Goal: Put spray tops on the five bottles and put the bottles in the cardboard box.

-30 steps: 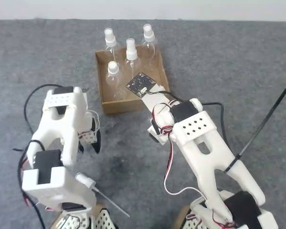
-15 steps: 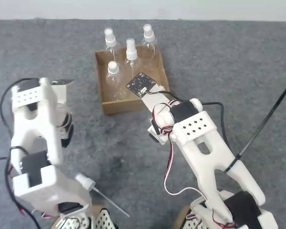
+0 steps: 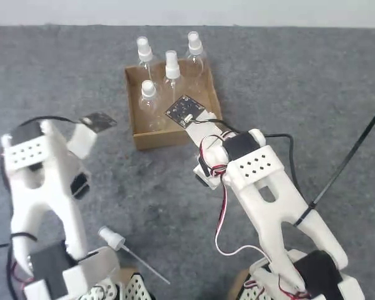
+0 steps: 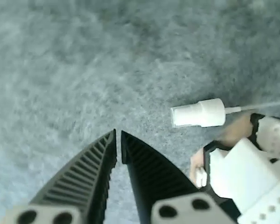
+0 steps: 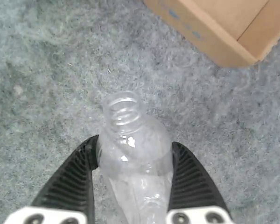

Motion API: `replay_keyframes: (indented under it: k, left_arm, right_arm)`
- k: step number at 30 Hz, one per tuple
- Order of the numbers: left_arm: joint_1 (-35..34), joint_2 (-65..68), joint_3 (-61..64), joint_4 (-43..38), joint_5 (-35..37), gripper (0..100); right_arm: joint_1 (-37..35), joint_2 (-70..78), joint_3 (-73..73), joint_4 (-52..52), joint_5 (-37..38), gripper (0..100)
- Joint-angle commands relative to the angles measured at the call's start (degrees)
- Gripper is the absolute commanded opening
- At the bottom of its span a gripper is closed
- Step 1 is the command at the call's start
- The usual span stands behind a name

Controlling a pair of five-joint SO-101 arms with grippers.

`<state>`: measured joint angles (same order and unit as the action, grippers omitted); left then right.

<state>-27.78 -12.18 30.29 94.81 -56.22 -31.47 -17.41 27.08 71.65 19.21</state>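
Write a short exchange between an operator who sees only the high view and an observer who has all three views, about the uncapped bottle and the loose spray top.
Operator: Is the right gripper holding anything?
Observer: Yes, it clamps a clear bottle with an open neck and no top on it.
Operator: Does the left gripper have the spray top?
Observer: No. It is shut on nothing, and the top lies on the carpet, apart from it.
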Motion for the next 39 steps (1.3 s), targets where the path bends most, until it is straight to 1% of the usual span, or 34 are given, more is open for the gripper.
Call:
replay_keyframes:
  k: [1,4,9,11,17,20,26,29,31,34,36,39]
  left_arm:
    - [2.5,-5.5,4.2,-2.6,-9.8,1]
    - [2.2,-7.6,6.2,-0.6,-21.2,3]
    - [-0.8,-11.3,6.7,-1.0,-30.2,19]
    - [-1.5,-11.9,6.7,-1.0,-33.8,23]
    - [-1.3,-11.9,8.9,-1.0,-44.7,23]
    - [-1.1,-12.2,12.4,-2.5,-48.3,23]
    - [1.9,-12.5,23.3,-14.3,-48.7,23]
    - [4.7,-12.5,26.2,-17.2,-47.1,23]
    - [6.9,-12.5,26.6,-18.4,-44.0,23]
    - [10.2,-12.3,26.8,-20.8,-37.3,22]
    - [12.3,-12.0,27.1,-22.8,-33.8,18]
    - [15.1,-12.0,29.8,-26.0,-30.3,12]
  right_arm:
    - [1.0,-3.6,-0.8,-0.8,-0.1,0.7]
    - [1.0,-3.6,-0.8,-0.8,-0.1,0.7]
    - [1.0,-3.6,-0.8,-0.8,0.0,0.7]
    - [1.0,-3.6,-0.8,-0.8,0.0,0.7]
    - [2.8,-3.6,-0.8,-1.1,0.2,0.7]
    - [2.8,-3.5,-0.7,-1.6,1.5,0.7]
    - [2.8,-3.2,-0.7,-1.6,1.5,0.7]
    - [2.8,-3.2,-0.7,-1.6,1.5,0.7]
    - [2.8,-3.2,-0.7,-1.6,1.5,0.7]
    - [2.8,-3.2,-0.7,-1.6,1.5,0.7]
    - [2.8,-3.2,-0.7,-1.7,1.5,0.7]
    - [2.8,-3.2,-0.7,-1.7,1.5,0.7]
